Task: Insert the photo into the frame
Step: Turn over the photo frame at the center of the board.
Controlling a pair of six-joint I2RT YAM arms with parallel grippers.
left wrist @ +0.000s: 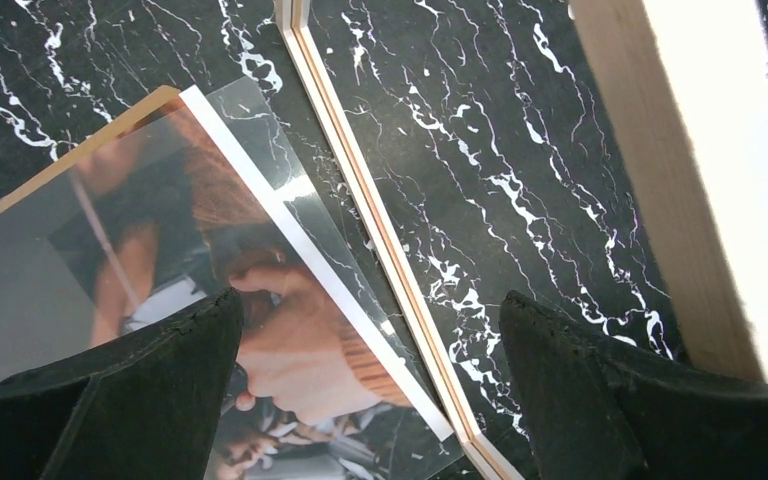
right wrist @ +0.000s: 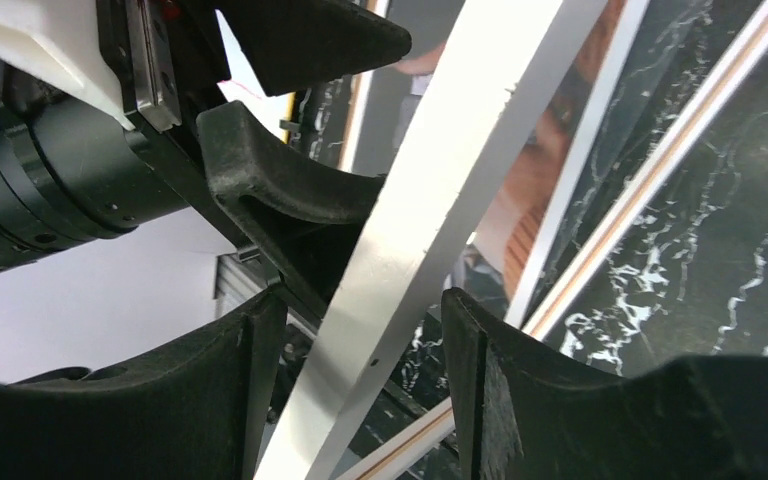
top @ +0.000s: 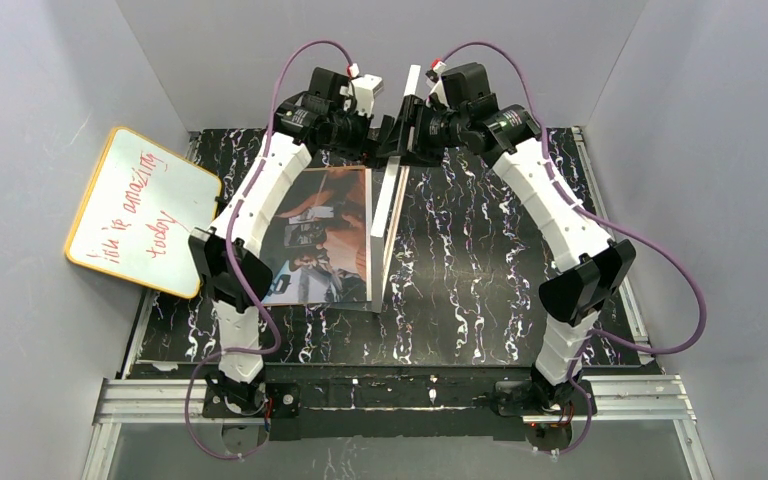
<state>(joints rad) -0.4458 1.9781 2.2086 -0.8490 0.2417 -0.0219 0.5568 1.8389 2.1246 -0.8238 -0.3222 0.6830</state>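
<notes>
The photo (top: 320,235) lies face up on the black marble table, left of centre, under a clear sheet (left wrist: 260,120). The frame (top: 392,205) stands on its long edge just right of the photo, tilted, with its white top rail (right wrist: 440,200) in the air and its lower rail (left wrist: 380,240) on the table. My right gripper (right wrist: 360,380) is open around the top rail at the far end, with a gap on each side. Close beside it, my left gripper (left wrist: 370,340) hangs wide open over the photo's corner (left wrist: 290,340) and the lower rail, holding nothing.
An orange-rimmed whiteboard (top: 145,210) with red writing leans against the left wall. A tan backing board (left wrist: 70,150) peeks out under the photo's edge. Grey walls enclose the table on three sides. The two wrists nearly touch at the far centre.
</notes>
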